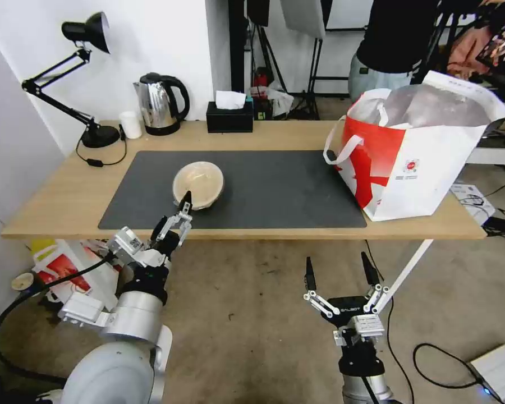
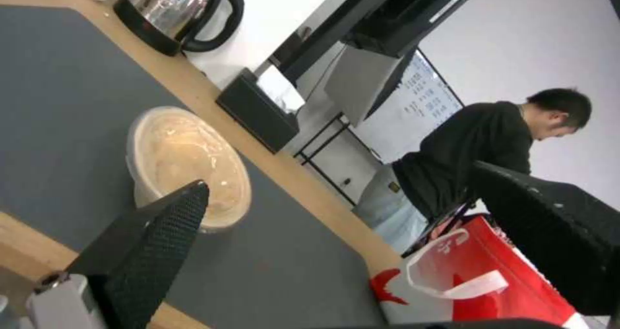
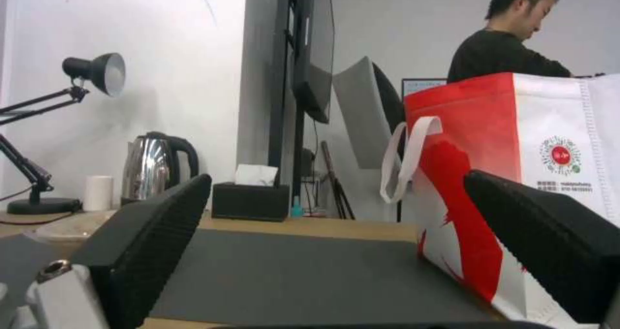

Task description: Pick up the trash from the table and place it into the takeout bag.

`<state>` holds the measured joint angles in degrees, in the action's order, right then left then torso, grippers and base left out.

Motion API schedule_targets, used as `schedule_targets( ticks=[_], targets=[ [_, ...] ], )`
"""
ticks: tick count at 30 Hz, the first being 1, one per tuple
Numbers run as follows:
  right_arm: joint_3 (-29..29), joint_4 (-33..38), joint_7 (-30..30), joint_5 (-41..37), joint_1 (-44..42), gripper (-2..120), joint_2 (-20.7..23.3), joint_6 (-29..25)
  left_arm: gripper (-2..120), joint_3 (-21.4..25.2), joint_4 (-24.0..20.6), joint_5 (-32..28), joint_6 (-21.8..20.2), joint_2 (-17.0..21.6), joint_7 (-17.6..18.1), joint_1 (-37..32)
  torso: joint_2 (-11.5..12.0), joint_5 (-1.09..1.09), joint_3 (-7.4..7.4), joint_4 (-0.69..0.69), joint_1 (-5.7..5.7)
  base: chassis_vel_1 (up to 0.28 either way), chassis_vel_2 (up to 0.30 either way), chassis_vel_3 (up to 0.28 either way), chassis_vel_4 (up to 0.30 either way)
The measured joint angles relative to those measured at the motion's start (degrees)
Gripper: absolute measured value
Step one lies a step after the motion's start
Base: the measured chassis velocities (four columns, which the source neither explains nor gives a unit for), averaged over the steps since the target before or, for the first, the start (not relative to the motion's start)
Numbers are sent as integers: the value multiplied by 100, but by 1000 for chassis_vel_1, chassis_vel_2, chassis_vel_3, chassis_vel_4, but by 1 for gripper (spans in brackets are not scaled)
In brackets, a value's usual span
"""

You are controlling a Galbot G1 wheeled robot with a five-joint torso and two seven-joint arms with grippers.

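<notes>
**A:** ok so what's on the table (image 1: 56, 191) right now? Standing next to it and it looks pretty bare.

**B:** Biggest thing is the dark grey mat (image 1: 275, 185) over the middle of the tabletop. Then the takeout bag (image 1: 415, 163), upright at the table's right end, its base just beside the mat's right edge and close to the front edge. Mouth is open, foil lining showing, white strap handles flopped toward the mat.

**A:** and the trash?

**B:** I see one piece, the shallow tan bowl (image 1: 198, 184). It sits on the left half of the mat, toward the front edge, well apart from the bag.

**A:** arms?

**B:** The left gripper (image 1: 180, 210) is up at the front edge of the table, tips right at the near rim of the bowl. From its wrist camera the jaws are spread wide with the bowl (image 2: 187, 164) just ahead, nothing between them. The right gripper (image 1: 338, 270) hangs below and in front of the table, short of the front edge, jaws also spread wide and holding nothing.

**A:** back edge stuff?

**B:** Along the back edge: desk lamp (image 1: 73, 84) at the left corner, steel kettle (image 1: 160, 104), black tissue box (image 1: 229, 115), and a small white cup (image 1: 131, 124) between lamp and kettle.
</notes>
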<state>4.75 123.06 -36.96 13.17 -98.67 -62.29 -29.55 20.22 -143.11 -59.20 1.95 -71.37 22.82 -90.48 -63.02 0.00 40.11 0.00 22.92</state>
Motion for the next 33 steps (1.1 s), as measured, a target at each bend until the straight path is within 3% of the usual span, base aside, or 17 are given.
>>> schedule_targets(
  ticks=[9,16,24,25,26,30,33],
  targets=[
    [0,0,0,0,0,100,0,0,100,268,170,-1043,-75,204,103,775,0,0,0,0,0,0,0,0,0],
    [0,0,0,0,0,100,0,0,100,607,379,-2309,-157,449,248,1736,0,1,0,-2,0,0,0,0,0],
    [0,0,0,0,0,100,-1,0,100,651,424,-2482,-179,484,268,1844,0,0,0,1,0,0,0,0,0],
    [-1,0,0,0,-1,100,0,0,100,725,561,-2657,-225,575,282,1962,0,0,0,2,0,0,0,0,0],
    [-1,0,0,0,-3,100,0,-1,100,953,947,-3050,-343,874,338,2292,1,-2,0,-5,1,0,0,0,0],
    [0,0,0,-1,0,100,0,-1,100,1078,1019,-3186,-418,1073,406,2373,0,-1,0,2,2,0,0,0,0],
    [0,0,0,0,-1,100,0,-1,100,1128,982,-3184,-501,1183,649,2397,0,0,0,-1,0,0,0,0,0]
  ],
)
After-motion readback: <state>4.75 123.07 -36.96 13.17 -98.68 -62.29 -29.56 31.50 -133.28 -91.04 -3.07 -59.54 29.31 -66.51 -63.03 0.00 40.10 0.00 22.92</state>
